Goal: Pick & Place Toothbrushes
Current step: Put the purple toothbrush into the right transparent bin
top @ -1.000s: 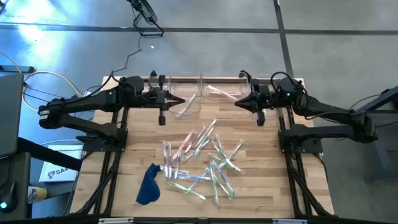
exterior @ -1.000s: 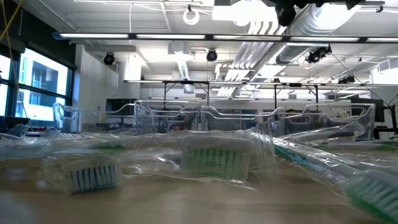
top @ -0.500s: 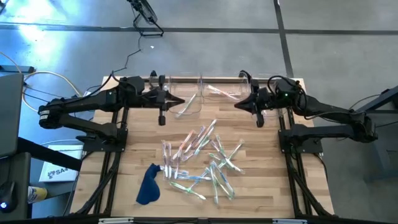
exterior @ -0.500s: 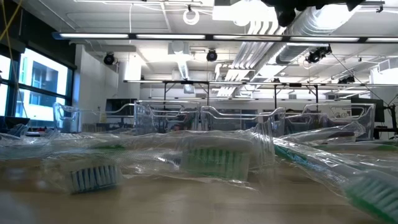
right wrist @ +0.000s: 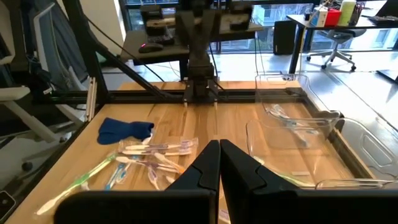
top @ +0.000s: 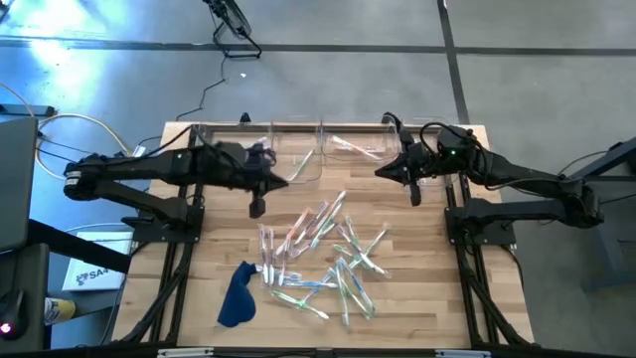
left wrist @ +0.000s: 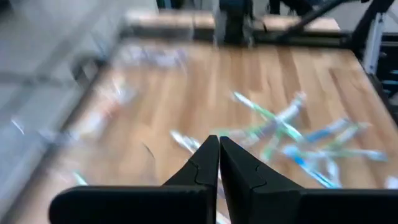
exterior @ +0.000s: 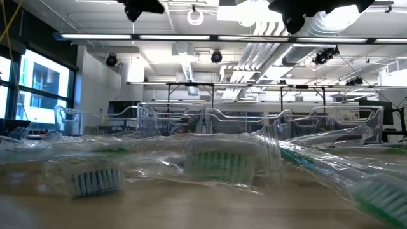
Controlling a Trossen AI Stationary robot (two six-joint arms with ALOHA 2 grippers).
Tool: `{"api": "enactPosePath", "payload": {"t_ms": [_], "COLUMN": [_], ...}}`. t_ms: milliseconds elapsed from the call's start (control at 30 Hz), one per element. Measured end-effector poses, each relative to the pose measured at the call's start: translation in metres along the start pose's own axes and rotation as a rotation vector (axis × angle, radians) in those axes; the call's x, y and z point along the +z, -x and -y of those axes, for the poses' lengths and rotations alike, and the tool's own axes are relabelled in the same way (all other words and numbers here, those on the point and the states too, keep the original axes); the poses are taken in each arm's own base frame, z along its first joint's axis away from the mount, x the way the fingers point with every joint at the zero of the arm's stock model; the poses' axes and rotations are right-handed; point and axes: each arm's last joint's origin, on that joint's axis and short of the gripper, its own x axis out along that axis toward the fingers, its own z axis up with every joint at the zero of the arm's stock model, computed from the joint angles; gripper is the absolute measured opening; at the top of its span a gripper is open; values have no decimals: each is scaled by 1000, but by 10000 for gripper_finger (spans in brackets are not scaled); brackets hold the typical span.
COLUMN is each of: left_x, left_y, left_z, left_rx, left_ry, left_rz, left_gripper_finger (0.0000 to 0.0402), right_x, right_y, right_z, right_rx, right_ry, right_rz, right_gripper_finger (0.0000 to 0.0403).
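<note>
A: I see the wooden table (top: 199, 298) first, with clear bins (top: 348, 149) along its far edge, a few brushes inside.

B: And the toothbrushes (top: 323, 254)?

A: Heaped mid-table, a dark blue cloth (top: 237, 293) just beside them. My left gripper (top: 282, 183) hangs near the bins, fingers pressed together, empty. My right gripper (top: 382, 169) is likewise closed, holding nothing.

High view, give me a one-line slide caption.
Both shut grippers, left and right, hover near clear bins above scattered toothbrushes.
</note>
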Motion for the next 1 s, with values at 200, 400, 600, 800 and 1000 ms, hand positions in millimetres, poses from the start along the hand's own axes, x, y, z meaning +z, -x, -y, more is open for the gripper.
{"api": "enactPosePath", "payload": {"t_ms": [200, 400, 600, 800, 1000], "left_x": [-14, -25, -37, -51, -65], "left_y": [3, 7, 9, -2, -21], "left_z": [18, 33, 44, 49, 53], "left_rx": [-57, -87, -59, 104, 183], "left_ry": [190, 375, 534, 687, 705], "left_rz": [-138, -263, -394, -518, -676], "left_gripper_finger": [9, 9, 9, 10, 10], "right_x": [0, 0, 0, 0, -3], "right_y": [0, 0, 0, 0, 0], "right_z": [0, 0, 0, 0, 0], "right_rx": [1, 3, 3, 4, 1], "right_ry": [1, 2, 2, 0, -10], "right_rz": [1, 1, 1, -5, -27], "right_gripper_finger": [4, 4, 4, 4, 4]}}
